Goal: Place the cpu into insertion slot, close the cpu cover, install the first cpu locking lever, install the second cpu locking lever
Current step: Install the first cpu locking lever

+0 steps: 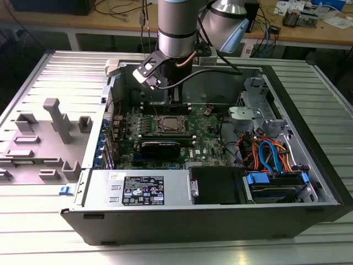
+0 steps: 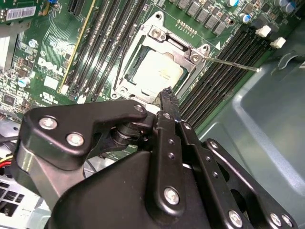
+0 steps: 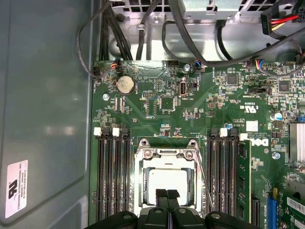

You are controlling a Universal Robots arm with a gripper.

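Note:
The cpu (image 3: 167,180) (image 2: 156,71) lies flat in the insertion slot (image 1: 167,125) on the green board, its silver top showing. The cpu cover (image 3: 166,154) (image 2: 177,44) is folded down around it as a silvery frame. A thin locking lever (image 2: 233,64) (image 3: 205,177) sticks out free from one corner of the socket over the memory slots. My gripper (image 3: 167,194) (image 2: 167,94) (image 1: 175,104) hangs just above the socket's edge. Its two black fingertips are pressed together, with nothing between them.
Long black memory slots (image 3: 112,176) (image 3: 225,171) flank the socket on both sides. A black card (image 1: 160,147) lies in front of it. Cable bundles (image 1: 265,152) and drive bays fill the exterior view's right. Grey case walls (image 3: 45,109) enclose the board. A grey parts fixture (image 1: 52,138) stands outside.

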